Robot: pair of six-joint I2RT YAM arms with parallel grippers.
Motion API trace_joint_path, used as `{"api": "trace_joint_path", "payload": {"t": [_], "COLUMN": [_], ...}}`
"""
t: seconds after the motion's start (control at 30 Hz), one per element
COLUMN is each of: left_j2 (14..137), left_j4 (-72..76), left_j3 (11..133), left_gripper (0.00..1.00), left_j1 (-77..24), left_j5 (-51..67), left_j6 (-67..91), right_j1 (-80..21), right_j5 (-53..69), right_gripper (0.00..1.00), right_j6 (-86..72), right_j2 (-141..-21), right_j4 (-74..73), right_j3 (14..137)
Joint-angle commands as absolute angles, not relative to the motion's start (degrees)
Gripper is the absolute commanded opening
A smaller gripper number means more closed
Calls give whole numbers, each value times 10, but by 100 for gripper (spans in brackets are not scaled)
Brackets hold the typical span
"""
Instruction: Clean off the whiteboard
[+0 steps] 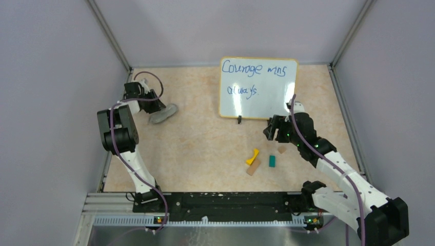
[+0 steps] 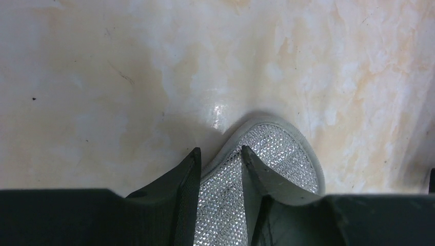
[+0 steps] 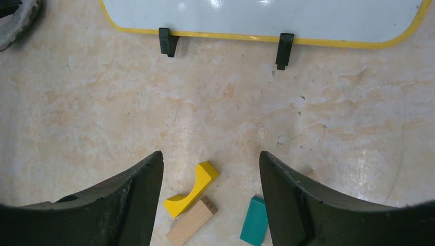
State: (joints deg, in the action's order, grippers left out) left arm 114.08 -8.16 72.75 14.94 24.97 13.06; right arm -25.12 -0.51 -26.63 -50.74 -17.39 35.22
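The whiteboard (image 1: pixel 259 87) stands at the back of the table, white with a yellow frame and blue handwriting. Its lower edge (image 3: pixel 267 18) and black clip feet (image 3: pixel 166 42) show in the right wrist view. A grey mesh sponge (image 1: pixel 163 114) lies at the far left. My left gripper (image 1: pixel 154 105) is down on it, and the left wrist view shows the sponge beneath the part-open fingers of that gripper (image 2: pixel 220 151). My right gripper (image 1: pixel 274 128) hangs open and empty before the board's lower right corner, well above the table in its own view (image 3: pixel 210 159).
Small blocks lie under the right gripper: a yellow arch (image 3: pixel 192 192), a wooden bar (image 3: pixel 191 223), a teal block (image 3: pixel 254 221). Another tan block (image 1: pixel 282 149) sits near the right arm. Grey walls close the table on three sides.
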Motion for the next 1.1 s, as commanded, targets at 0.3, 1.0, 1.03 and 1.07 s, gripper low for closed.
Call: {"api": "trace_joint_path", "payload": {"t": [0.3,1.0,1.03,1.07], "left_j2": [1137,892,886,883], "left_j4": [-106,31,28,16], "left_j3": [746,387,388,395], "left_gripper": [47,61,62,64], "left_j1": [149,135,135,135], "left_j5": [275,444,444,438], "left_j6": [171,367,357,348], "right_j1": [-258,-332,-346,-360], "right_j5": [22,46,44,46], "right_gripper": [66,64,64,64], "right_j6": [-283,-331,-333,-333], "right_j2": [-520,-635,-646,-657], "right_j4": [-147,-138,-134,-127], "right_j3": [345,408,415,423]}}
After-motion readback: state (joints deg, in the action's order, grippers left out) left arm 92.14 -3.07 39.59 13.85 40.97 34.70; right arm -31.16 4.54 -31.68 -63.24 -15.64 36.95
